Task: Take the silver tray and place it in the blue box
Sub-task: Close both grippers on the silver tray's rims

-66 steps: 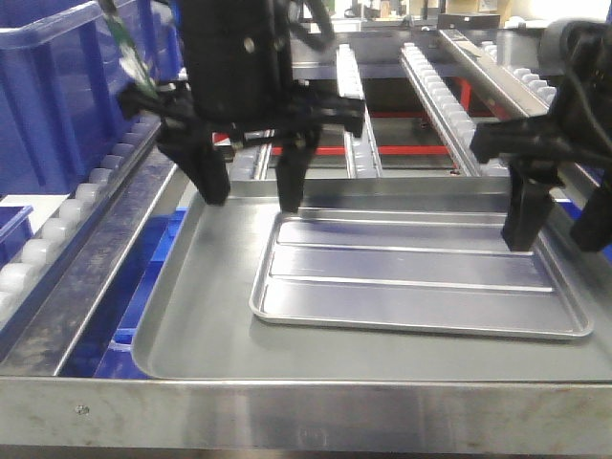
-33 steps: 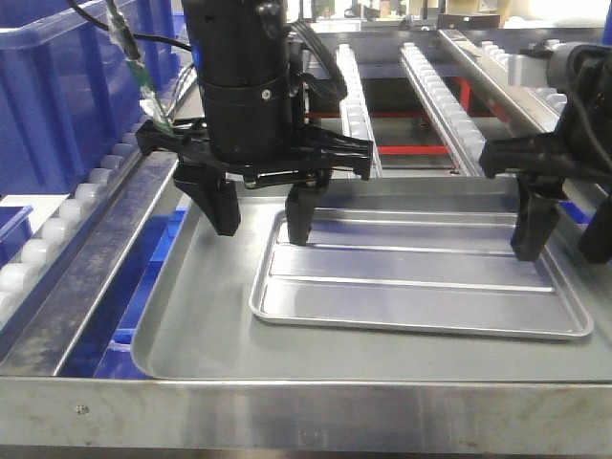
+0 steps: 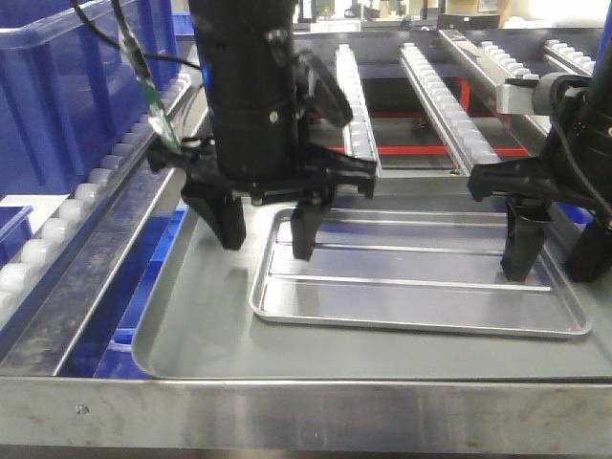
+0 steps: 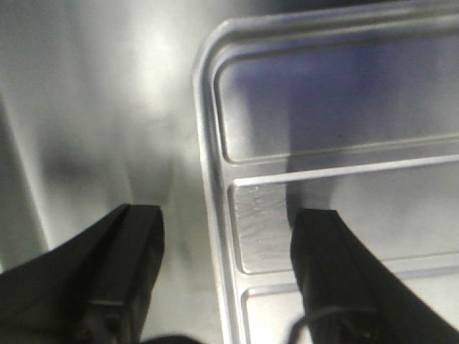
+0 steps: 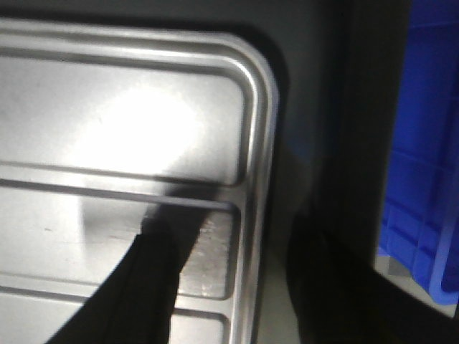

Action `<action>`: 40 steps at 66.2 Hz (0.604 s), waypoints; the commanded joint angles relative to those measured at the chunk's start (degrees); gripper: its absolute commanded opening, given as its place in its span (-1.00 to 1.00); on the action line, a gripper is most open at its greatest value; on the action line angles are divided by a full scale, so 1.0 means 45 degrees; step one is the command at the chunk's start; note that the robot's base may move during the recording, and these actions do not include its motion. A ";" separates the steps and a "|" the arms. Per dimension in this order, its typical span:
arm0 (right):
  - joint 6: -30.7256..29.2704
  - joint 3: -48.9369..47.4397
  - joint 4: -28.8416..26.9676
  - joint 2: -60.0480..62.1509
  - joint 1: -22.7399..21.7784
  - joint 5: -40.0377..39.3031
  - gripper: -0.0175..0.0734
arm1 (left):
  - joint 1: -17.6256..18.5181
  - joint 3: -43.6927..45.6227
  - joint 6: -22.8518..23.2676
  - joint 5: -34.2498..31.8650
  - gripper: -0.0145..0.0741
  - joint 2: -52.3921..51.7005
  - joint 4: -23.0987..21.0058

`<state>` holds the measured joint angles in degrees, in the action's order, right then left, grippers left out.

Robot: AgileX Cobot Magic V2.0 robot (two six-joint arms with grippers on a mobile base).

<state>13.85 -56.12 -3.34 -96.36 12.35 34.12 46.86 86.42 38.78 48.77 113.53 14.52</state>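
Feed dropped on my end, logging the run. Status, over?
Left gripper open, straddling silver tray's end rim. Right gripper open, astride opposite rim. Tray flat inside grey tray, not lifted. Nothing on it.

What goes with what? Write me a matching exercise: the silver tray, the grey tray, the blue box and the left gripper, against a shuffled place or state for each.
1. silver tray
2. grey tray
3. blue box
4. left gripper

A. open, straddling a tray's rim
B. at the left, beside the roller rail
C. lying flat inside a larger tray
D. dull, on the steel bench, holding a smaller tray

Pairs: 1-C, 2-D, 3-B, 4-A
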 commanded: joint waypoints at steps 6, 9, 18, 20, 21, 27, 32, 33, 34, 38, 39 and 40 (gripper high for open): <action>0.0022 -0.0284 -0.0004 0.0330 -0.0052 -0.0538 0.39 | -0.0024 0.0408 0.0130 -0.0288 0.01 -0.0414 -0.0148; 0.0022 -0.0284 -0.0004 0.0330 -0.0052 -0.0538 0.39 | -0.0024 0.0408 0.0130 -0.0288 0.01 -0.0364 -0.0183; 0.0022 -0.0284 -0.0004 0.0330 -0.0052 -0.0537 0.36 | -0.0024 0.0408 0.0130 -0.0288 0.01 -0.0293 -0.0203; 0.0022 -0.0284 -0.0004 0.0330 -0.0052 -0.0537 0.33 | -0.0059 0.0408 0.0130 -0.0288 0.01 -0.0293 -0.0203; 0.0022 -0.0284 -0.0004 0.0330 -0.0052 -0.0537 0.33 | -0.0055 0.0408 0.0130 -0.0288 0.01 -0.0293 -0.0203; 0.0022 -0.0284 -0.0004 0.0330 -0.0052 -0.0537 0.14 | -0.0064 0.0408 0.0152 -0.0288 -0.03 -0.0293 -0.0237; 0.0022 -0.0284 -0.0004 0.0330 -0.0052 -0.0525 -0.01 | -0.0086 0.0408 0.0185 -0.0288 -0.16 -0.0293 -0.0396; 0.0022 -0.0284 -0.0004 0.0330 -0.0052 -0.0524 -0.05 | -0.0125 0.0408 0.0185 -0.0288 -0.22 -0.0293 -0.0415; 0.0022 -0.0284 -0.0004 0.0330 -0.0052 -0.0524 -0.08 | -0.0117 0.0408 0.0185 -0.0288 -0.26 -0.0293 -0.0446; 0.0022 -0.0284 -0.0004 0.0330 -0.0052 -0.0481 -0.20 | -0.0177 0.0408 0.0185 -0.0288 -0.44 -0.0262 -0.0530; 0.0022 -0.0284 -0.0004 0.0330 -0.0052 -0.0462 -0.23 | -0.0181 0.0408 0.0185 -0.0288 -0.49 -0.0264 -0.0530; 0.0022 -0.0284 -0.0004 0.0330 -0.0052 -0.0461 -0.25 | -0.0181 0.0408 0.0185 -0.0288 -0.54 -0.0264 -0.0530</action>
<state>14.11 -56.12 -3.59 -96.45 12.22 33.50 46.50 86.82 39.00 48.22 114.64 11.99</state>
